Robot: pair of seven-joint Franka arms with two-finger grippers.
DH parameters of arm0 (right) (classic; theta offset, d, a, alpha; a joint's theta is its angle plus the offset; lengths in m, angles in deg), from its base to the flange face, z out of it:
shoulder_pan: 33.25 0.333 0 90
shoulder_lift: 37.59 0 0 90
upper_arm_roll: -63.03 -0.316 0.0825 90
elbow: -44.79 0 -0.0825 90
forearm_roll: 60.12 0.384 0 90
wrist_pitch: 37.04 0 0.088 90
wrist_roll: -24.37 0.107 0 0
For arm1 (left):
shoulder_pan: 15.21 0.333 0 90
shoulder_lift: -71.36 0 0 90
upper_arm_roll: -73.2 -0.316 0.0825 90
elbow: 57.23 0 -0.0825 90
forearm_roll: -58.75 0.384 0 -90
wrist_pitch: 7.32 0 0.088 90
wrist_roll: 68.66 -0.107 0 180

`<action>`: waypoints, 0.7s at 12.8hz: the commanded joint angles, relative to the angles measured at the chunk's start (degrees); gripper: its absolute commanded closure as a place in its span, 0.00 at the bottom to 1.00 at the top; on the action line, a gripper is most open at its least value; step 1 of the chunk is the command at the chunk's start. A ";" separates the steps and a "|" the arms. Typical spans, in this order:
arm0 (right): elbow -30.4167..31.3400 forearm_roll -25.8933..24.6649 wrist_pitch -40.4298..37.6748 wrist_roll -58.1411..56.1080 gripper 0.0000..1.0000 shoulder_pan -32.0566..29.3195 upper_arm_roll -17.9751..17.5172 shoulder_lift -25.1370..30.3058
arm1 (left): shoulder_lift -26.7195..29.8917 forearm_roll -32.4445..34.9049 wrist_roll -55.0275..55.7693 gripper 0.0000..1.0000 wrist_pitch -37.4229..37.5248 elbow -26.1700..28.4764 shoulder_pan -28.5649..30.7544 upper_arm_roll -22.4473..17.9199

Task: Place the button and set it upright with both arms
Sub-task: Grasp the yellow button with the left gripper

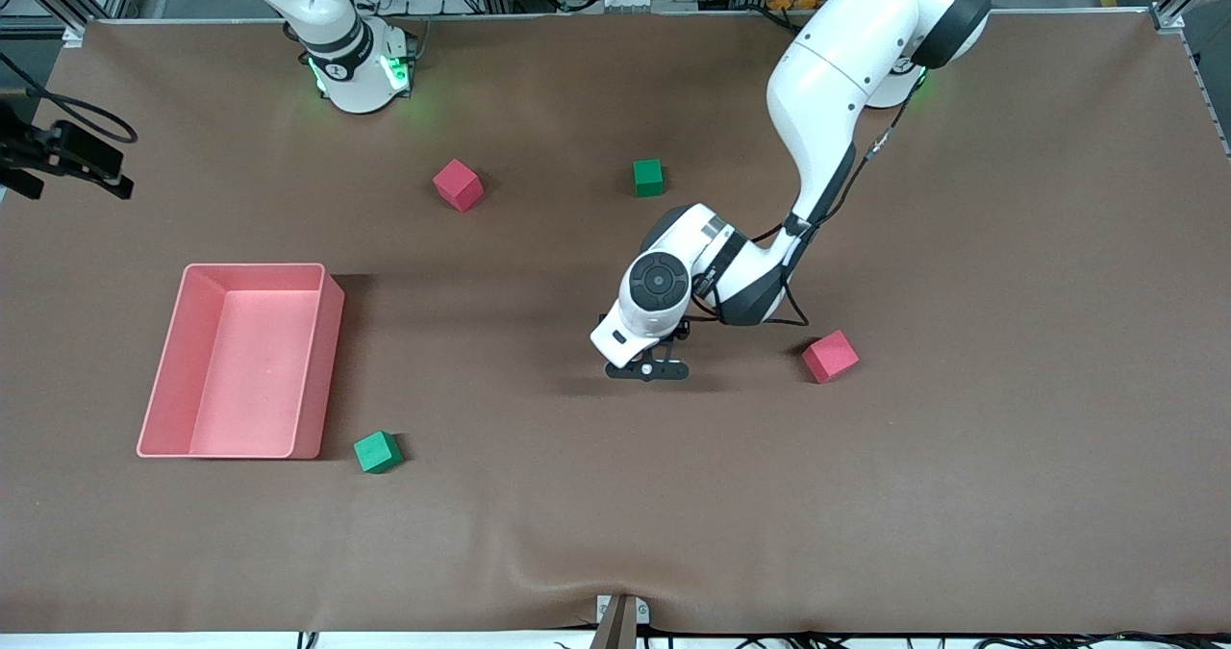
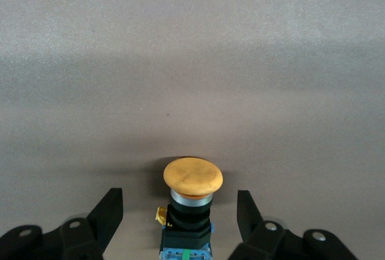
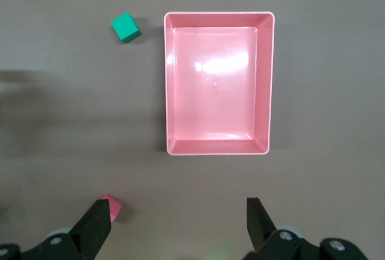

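Note:
The button (image 2: 193,177) has a round orange cap, a silver collar, a black body and a bluish end. It sits between the fingers of my left gripper (image 2: 179,213), which is open, with a gap showing on each side of the body. In the front view the left gripper (image 1: 646,368) is low over the middle of the table and its wrist hides the button. The button lies on its side. My right gripper (image 3: 177,224) is open and holds nothing, high above the table near the pink bin (image 3: 269,79); the front view shows it at the left edge.
The pink bin (image 1: 332,341) sits toward the right arm's end, a green cube (image 1: 377,452) beside its near corner. A red cube (image 1: 830,356) lies close to the left gripper. Another red cube (image 1: 458,185) and a green cube (image 1: 648,177) lie nearer the bases.

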 commanded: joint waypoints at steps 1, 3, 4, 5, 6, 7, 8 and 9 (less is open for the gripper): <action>-1.30 0.65 -1.19 -0.91 0.00 -0.50 -1.04 -0.42 | -0.67 -0.50 -1.10 0.21 3.14 -1.41 -0.44 -0.30; -1.21 0.91 -0.75 0.75 0.00 0.38 -1.04 -0.51 | -0.58 -0.50 -1.62 0.27 4.73 -1.41 -0.71 -0.21; -0.86 1.00 -0.40 2.76 0.00 0.47 -1.04 -0.51 | -0.67 -0.50 -1.80 0.31 5.09 -1.32 -0.71 -0.21; -0.69 1.00 0.21 4.61 0.00 0.56 -1.04 -0.68 | -0.58 -0.50 -1.80 0.34 5.18 -1.32 -0.71 -0.21; -0.68 1.08 0.56 4.80 0.00 0.47 -1.04 -1.03 | -0.58 -0.59 -1.89 0.38 5.18 -1.32 -0.71 -0.21; -0.51 1.09 0.91 4.80 0.00 0.39 -1.04 -1.21 | -0.67 -1.20 -1.89 0.46 5.18 -1.32 -0.71 -0.21; -0.51 1.09 1.00 4.80 0.00 0.30 -1.04 -1.47 | -0.67 -1.38 -1.89 0.53 5.18 -1.24 -0.71 -0.21; -0.42 1.09 0.92 4.80 0.00 0.30 -1.04 -1.47 | -0.67 -1.38 -1.98 0.63 5.18 -1.24 -0.62 -0.21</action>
